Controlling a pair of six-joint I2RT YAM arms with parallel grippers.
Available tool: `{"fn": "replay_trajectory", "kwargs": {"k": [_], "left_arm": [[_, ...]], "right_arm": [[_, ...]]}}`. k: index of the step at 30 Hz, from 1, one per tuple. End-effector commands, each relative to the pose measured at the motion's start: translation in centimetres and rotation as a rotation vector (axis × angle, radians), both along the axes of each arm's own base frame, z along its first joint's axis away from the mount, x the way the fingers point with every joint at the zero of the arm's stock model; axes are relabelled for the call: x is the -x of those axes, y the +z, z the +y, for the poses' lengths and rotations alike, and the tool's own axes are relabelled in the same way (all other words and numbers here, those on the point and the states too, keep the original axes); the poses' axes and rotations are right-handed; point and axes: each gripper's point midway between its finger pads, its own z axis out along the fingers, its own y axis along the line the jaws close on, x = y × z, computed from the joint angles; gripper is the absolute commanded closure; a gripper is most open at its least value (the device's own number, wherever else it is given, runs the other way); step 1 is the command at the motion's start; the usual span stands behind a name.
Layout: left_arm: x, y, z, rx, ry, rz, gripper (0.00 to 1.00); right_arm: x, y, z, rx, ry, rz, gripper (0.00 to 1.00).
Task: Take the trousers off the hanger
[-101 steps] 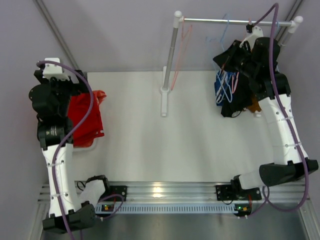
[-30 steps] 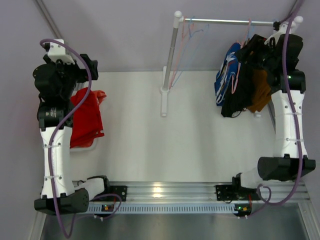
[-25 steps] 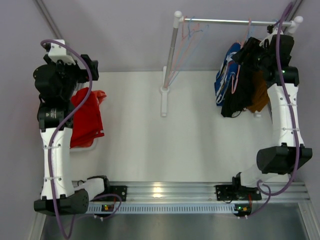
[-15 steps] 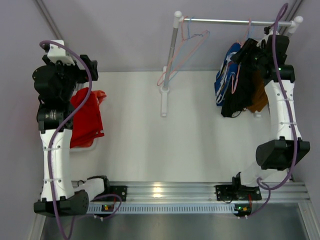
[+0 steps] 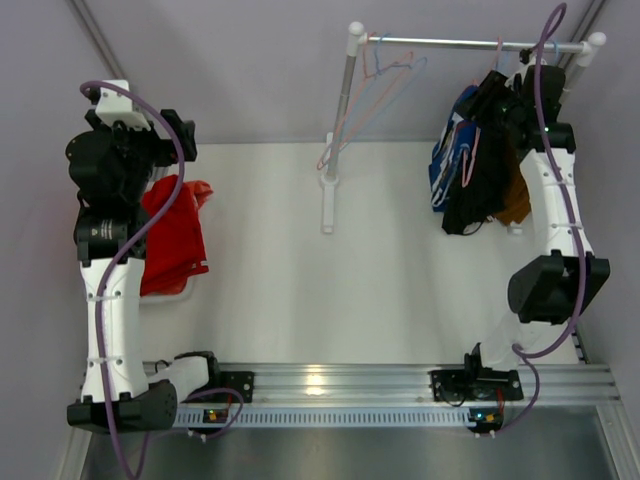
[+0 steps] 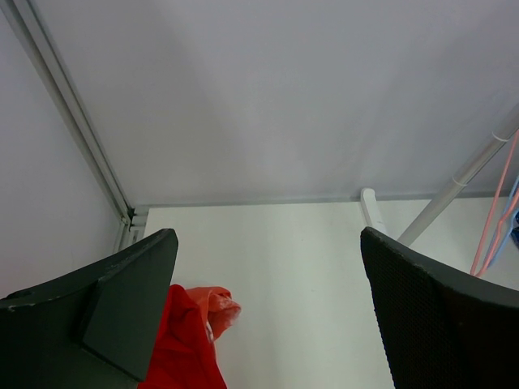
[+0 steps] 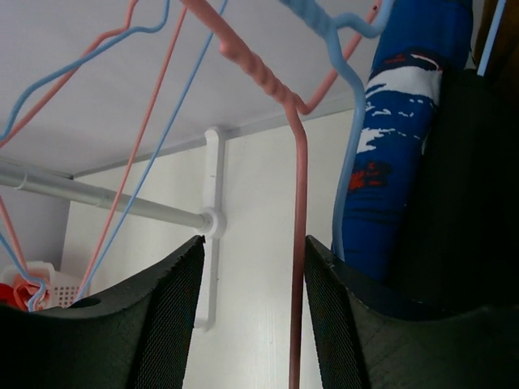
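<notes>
Blue-and-white trousers (image 5: 449, 160), black trousers (image 5: 478, 195) and brown trousers (image 5: 515, 195) hang from hangers on the rail (image 5: 450, 43). My right gripper (image 5: 492, 98) is up beside them. In the right wrist view it (image 7: 253, 243) is open, with a pink hanger wire (image 7: 297, 324) between the jaws, close to the right finger. The blue-and-white trousers (image 7: 401, 138) and the black trousers (image 7: 474, 211) hang just right of it. Red trousers (image 5: 172, 238) lie at the left. My left gripper (image 6: 268, 243) stands open and empty above them (image 6: 188, 344).
Two bare hangers, pink and blue (image 5: 378, 85), dangle at the rail's left end beside the white post (image 5: 341, 110). The post's foot (image 5: 328, 195) stands on the white table. A white basket (image 5: 170, 290) edge shows under the red trousers. Walls close in on both sides.
My right arm has moved slightly right beside the hanging trousers, and its jaws have opened. The bare hangers have swung. The left arm has moved slightly.
</notes>
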Motion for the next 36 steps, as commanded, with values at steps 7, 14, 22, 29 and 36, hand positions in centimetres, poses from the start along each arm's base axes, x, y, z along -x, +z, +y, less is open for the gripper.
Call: {"fn": "replay_trajectory", "kwargs": {"k": [7, 14, 22, 29, 36], "left_arm": [[0.1, 0.9, -0.1, -0.014, 0.007, -0.038, 0.01], [0.0, 0.7, -0.3, -0.014, -0.001, -0.033, 0.01], [0.2, 1.1, 0.2, -0.017, 0.027, -0.046, 0.01], [0.4, 1.5, 0.2, -0.007, 0.031, -0.058, 0.01], [0.3, 1.8, 0.0, -0.011, 0.018, -0.058, 0.01]], "right_arm": [[-2.9, 3.9, 1.2, -0.057, 0.072, -0.177, 0.61], [-2.7, 4.4, 0.9, -0.155, 0.085, -0.187, 0.88], [0.5, 10.0, 2.4, -0.243, 0.173, -0.322, 1.0], [3.6, 16.5, 4.1, -0.308, 0.279, -0.485, 1.0], [6.6, 20.0, 4.9, -0.34, 0.324, -0.561, 1.0]]}}
